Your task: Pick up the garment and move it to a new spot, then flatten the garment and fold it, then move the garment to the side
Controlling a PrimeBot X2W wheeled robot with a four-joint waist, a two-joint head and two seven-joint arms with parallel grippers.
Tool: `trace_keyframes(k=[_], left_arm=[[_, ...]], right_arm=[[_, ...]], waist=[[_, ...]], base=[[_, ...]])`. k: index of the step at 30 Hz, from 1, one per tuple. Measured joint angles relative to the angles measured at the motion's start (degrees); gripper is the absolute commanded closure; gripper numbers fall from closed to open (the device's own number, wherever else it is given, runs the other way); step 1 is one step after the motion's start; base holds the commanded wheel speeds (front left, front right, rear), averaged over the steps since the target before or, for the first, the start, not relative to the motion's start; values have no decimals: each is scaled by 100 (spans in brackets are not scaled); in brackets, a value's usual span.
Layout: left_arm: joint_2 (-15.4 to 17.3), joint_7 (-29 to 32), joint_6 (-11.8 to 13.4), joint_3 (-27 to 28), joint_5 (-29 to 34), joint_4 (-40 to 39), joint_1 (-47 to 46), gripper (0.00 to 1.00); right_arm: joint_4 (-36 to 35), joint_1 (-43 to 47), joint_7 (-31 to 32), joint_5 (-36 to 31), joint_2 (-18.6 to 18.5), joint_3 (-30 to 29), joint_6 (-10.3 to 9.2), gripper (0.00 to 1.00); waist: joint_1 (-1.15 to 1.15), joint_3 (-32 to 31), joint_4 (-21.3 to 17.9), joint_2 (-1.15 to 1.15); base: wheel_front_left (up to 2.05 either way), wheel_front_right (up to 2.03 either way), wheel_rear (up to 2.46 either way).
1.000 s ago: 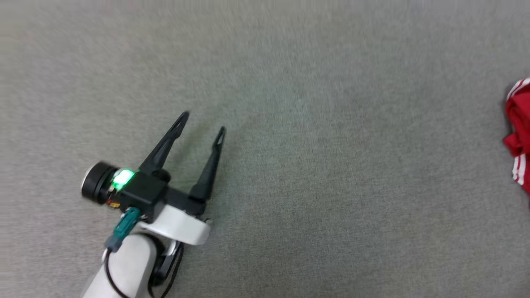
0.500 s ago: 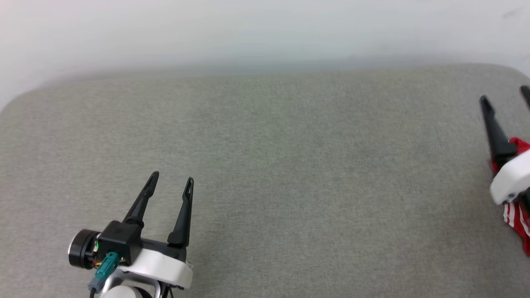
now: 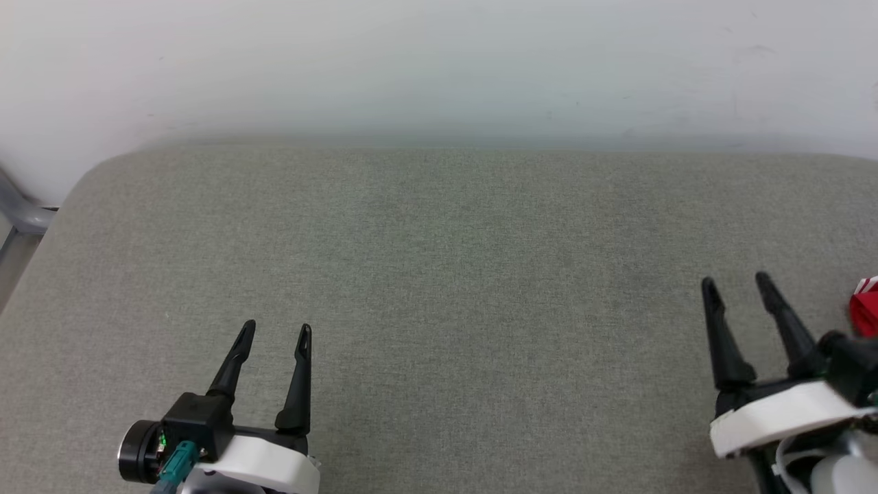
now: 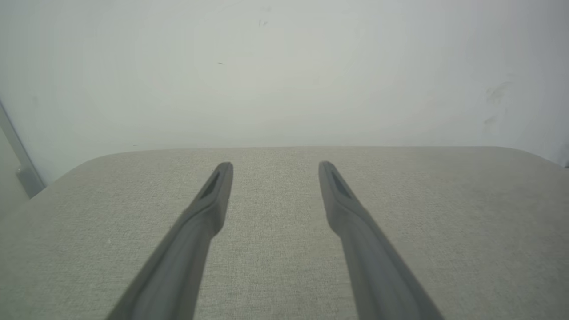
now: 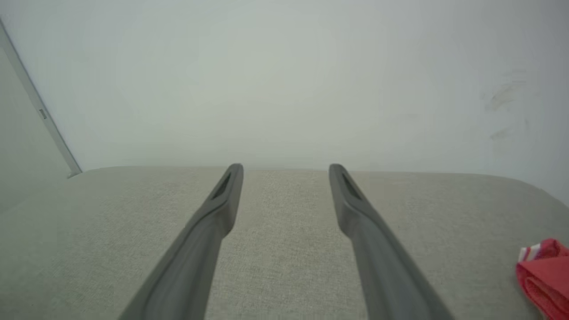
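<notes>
A corner of the red garment (image 3: 865, 313) with white striped trim peeks in at the head view's right edge, on the grey padded surface; most of it is out of frame. In the right wrist view the garment (image 5: 543, 274) lies at the lower right, bunched. My right gripper (image 3: 737, 285) stands open just left of the garment, apart from it, with nothing between its fingers (image 5: 213, 231). At the lower left my left gripper (image 3: 276, 330) is open and empty over bare fabric, and its fingers (image 4: 202, 222) point toward the wall.
The grey padded surface (image 3: 439, 274) ends at a rounded far edge against a pale wall (image 3: 439, 62). A grey metal frame piece (image 3: 17, 213) shows past the surface's left corner.
The head camera has tilted up and shifted, bringing the wall and far edge into view. The right gripper now shows whole at the lower right; the garment sits further toward the right edge.
</notes>
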Motion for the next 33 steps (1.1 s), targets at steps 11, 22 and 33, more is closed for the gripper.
trace_keyframes(k=[11, 22, 33], left_arm=[[-308, 0, -242, 357, 210, 109, -9, 0], [-460, 0, -447, 604, 347, 85, -29, 0], [-517, 0, -547, 681, 453, 80, -23, 0]], right_arm=[[553, 158, -628, -223, 365, 188, 0, 0], [654, 128, -740, -264, 432, 207, 0, 0], [669, 129, -759, -270, 459, 200, 0, 0]], waist=[[1, 25, -41, 0], [1, -5, -122, 0], [1, -21, -111, 0]], base=[[0, 0, 0], [0, 0, 0], [0, 0, 0]])
